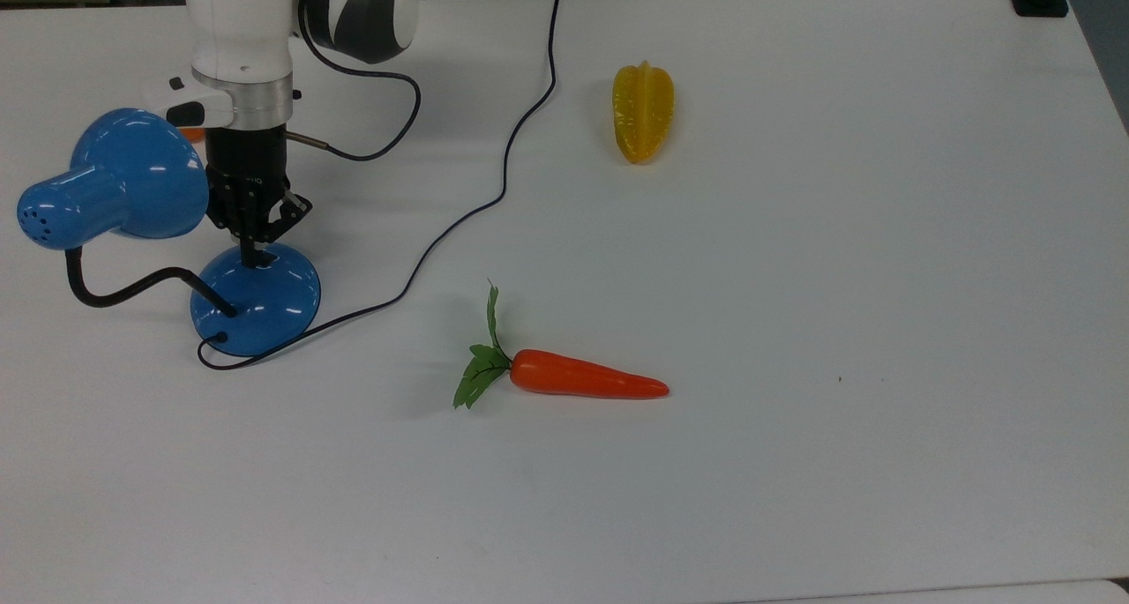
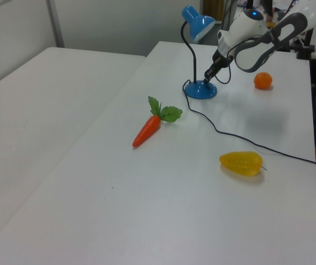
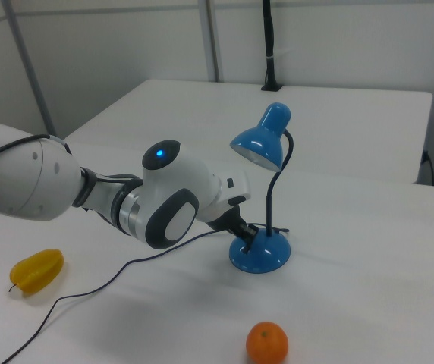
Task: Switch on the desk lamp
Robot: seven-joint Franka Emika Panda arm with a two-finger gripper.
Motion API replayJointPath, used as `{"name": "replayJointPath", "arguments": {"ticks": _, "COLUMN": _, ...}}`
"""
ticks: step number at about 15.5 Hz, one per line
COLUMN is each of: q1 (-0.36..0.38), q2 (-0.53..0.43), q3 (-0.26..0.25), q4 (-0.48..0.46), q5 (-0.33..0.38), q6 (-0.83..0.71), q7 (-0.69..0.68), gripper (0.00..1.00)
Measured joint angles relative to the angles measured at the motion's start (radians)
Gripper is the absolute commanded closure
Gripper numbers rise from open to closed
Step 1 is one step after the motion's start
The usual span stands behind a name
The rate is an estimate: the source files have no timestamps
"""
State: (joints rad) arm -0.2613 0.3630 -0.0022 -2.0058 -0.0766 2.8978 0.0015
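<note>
From the top view, the claw (image 1: 254,257) stood with its fingers drawn narrow, tip down on the domed base of the desk lamp (image 1: 256,300), the shade just beside it toward the top view's left. I judged the pressing step was in hand; next it needed a firm push on the switch.

The left view showed an orange (image 2: 263,80) beyond the claw (image 2: 207,79).

The right view showed the shade's unlit underside above the claw (image 3: 246,234) on the counter (image 3: 369,303).
</note>
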Motion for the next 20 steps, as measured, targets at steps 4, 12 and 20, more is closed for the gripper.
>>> {"name": "replayJointPath", "arguments": {"ticks": 4, "q1": 0.001, "q2": -0.012, "q3": 0.000, "q4": 0.000, "q5": 0.000, "q6": -0.042, "q7": 0.000, "gripper": 1.00}}
{"name": "replayJointPath", "arguments": {"ticks": 12, "q1": 0.001, "q2": -0.007, "q3": 0.000, "q4": -0.002, "q5": 0.000, "q6": -0.046, "q7": 0.000, "gripper": 1.00}}
{"name": "replayJointPath", "arguments": {"ticks": 20, "q1": 0.001, "q2": 0.001, "q3": 0.000, "q4": -0.002, "q5": 0.000, "q6": -0.041, "q7": 0.000, "gripper": 1.00}}
